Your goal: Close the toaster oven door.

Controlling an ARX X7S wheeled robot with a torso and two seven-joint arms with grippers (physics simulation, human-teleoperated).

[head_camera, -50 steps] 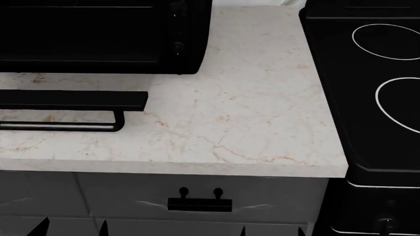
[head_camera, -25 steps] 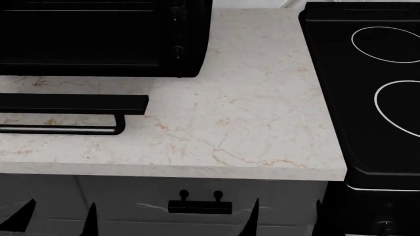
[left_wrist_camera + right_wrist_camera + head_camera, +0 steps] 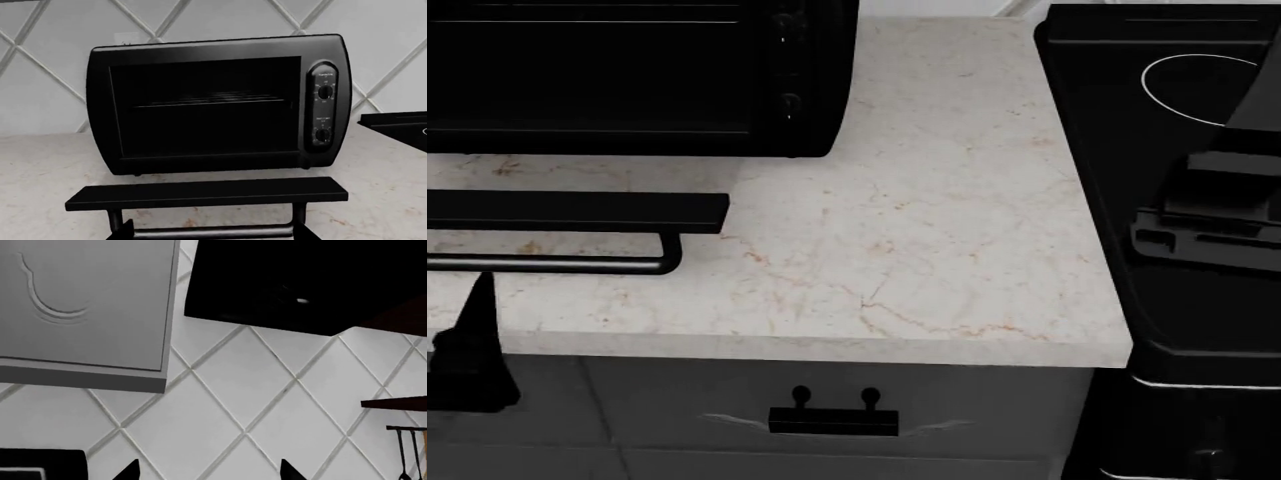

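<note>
Toaster oven door (image 3: 207, 192) down flat, rigid, hinged | I'd lift under bar handle (image 3: 213, 231) | left tool (image 3: 467, 350), right tool (image 3: 1214, 215): can't tell grip state

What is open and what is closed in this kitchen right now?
toaster oven door: open, folded down flat over the counter.
toaster oven: open in front, wire rack showing, nothing visible on it.
drawer: closed.
left gripper: near the counter edge, touching nothing.
right gripper: fingers apart, empty.

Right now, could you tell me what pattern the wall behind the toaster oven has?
Pale diamond tiles, clearest in the left wrist view.
</note>
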